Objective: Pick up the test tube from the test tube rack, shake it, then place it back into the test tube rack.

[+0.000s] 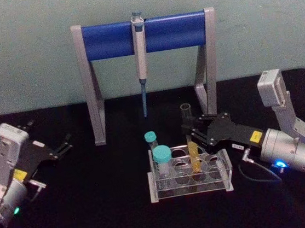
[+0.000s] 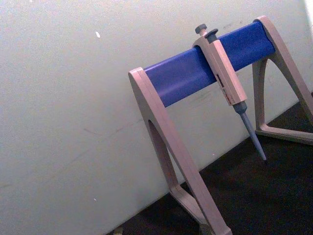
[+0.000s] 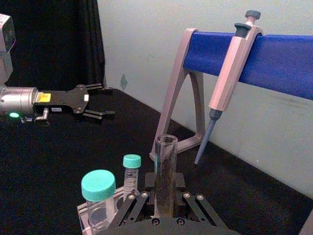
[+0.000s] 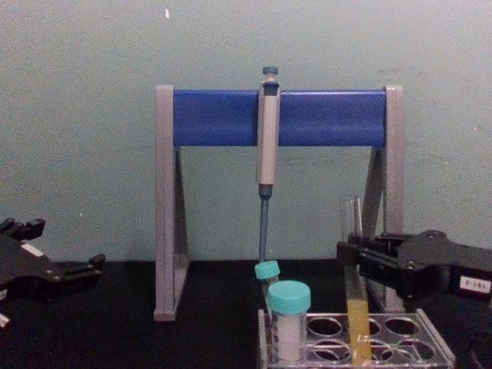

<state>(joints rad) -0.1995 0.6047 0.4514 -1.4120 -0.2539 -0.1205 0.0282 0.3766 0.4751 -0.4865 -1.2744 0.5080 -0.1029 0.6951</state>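
Two teal-capped tubes (image 1: 158, 153) share the test tube rack (image 1: 225, 173), a pipette (image 1: 141, 60) hanging behind. The right gripper (image 1: 189, 133) pinches the test tube (image 1: 193, 156), upright in the rack; the left gripper (image 1: 65, 144) waits spread, well apart.

Test tube (image 1: 190, 137), long, clear, uncapped, yellow liquid in lower part: 1.
Teal-capped tubes: 2, one wide (image 1: 162, 162), one narrow (image 1: 152, 141).
Test tube rack (image 1: 224, 178), clear plastic: 1.
Pipette (image 1: 141, 60), grey: 1.
Pipette stand (image 1: 111, 40), grey legs and blue bar: 1.
Grippers: 2, left gripper (image 1: 62, 147), right gripper (image 1: 190, 133).
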